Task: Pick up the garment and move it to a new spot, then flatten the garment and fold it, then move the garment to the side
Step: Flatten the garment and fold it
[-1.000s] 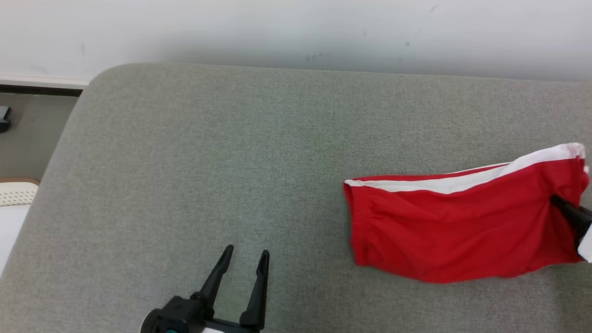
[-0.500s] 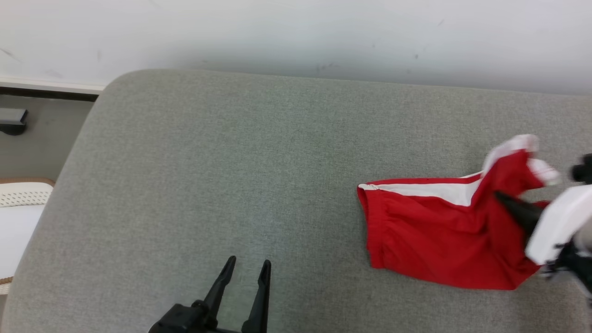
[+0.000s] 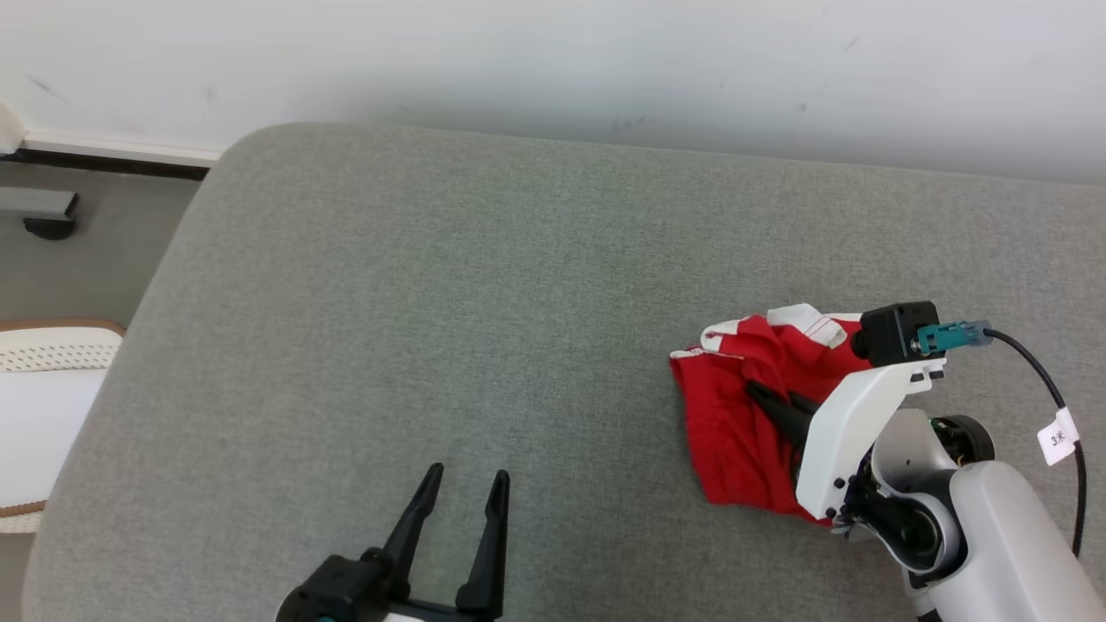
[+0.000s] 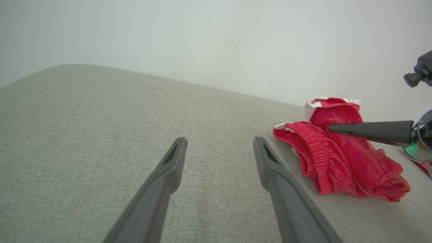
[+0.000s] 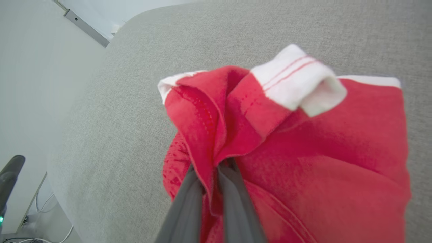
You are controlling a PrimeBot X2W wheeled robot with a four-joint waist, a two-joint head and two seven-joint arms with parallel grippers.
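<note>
The garment (image 3: 734,415) is a pair of red shorts with white trim, bunched on the grey cushion (image 3: 484,285) at the right. My right gripper (image 3: 756,393) is shut on a red fold near the white hem, and the cloth is folded back over itself toward the left. In the right wrist view the garment (image 5: 303,141) rises from between the closed fingers (image 5: 189,206). My left gripper (image 3: 462,479) stands open at the lower middle, well left of the cloth and holding nothing. The left wrist view shows the garment (image 4: 341,158) to the right of my left gripper (image 4: 219,141).
A pale wall (image 3: 553,60) runs along the cushion's far edge. Beyond the cushion's rounded left edge lie the floor and a white perforated object (image 3: 43,363). A cable with a tag (image 3: 1058,436) hangs off the right wrist.
My right gripper has carried the garment's right end leftward over the rest of it, bunching the cloth. The head camera shifted slightly. The left gripper stayed open in place.
</note>
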